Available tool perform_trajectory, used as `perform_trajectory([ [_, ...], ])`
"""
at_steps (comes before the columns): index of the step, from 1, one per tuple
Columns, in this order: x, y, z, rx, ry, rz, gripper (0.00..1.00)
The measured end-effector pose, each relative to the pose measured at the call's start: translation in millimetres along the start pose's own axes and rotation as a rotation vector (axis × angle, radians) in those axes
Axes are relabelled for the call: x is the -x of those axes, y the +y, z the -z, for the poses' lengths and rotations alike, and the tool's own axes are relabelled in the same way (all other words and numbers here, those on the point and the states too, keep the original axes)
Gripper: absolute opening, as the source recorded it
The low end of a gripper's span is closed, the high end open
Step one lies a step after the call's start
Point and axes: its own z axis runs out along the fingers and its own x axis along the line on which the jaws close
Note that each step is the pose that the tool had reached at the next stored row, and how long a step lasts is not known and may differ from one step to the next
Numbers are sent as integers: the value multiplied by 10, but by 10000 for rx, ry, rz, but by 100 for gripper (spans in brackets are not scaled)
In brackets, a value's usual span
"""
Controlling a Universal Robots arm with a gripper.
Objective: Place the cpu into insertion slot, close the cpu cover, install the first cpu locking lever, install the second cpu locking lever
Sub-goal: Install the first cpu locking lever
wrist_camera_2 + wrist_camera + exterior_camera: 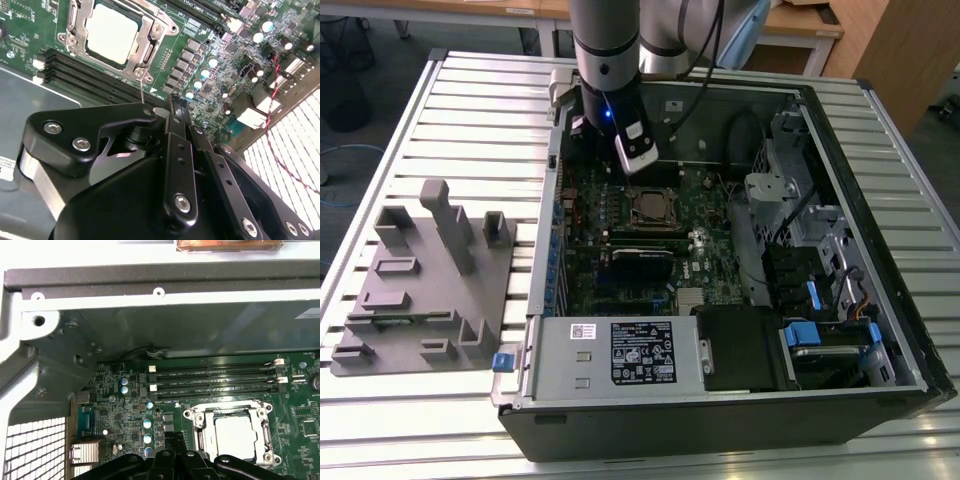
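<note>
Slatted table point(470, 110); one cpu point(111, 31), one cover point(146, 40)

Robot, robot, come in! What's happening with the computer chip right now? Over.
Tool shut, above the green board. Cpu seated, cpu cover down around it. Thin metal rod stands up between tool and cover.

Arm point(606, 40) upright, wrist down; end effector point(174, 105) closed, empty.

Over the insertion slot point(652, 208): open air, room for me straight down.
Two sides of it: memory slots point(90, 75) just beside, lying low.
Past one row: case wall point(200, 325) stands tall, tight for me.
Exterior view's right of it: drive cage point(775, 190) rising, well apart.
</note>
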Motion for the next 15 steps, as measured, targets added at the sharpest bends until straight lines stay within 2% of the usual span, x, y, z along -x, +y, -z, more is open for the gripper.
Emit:
perform_trajectory([
  [7,7,26,112,1,0,0,11],
  [10,5,26,114,12,1,1,11],
  [15,-30,23,117,112,8,-9,11],
])
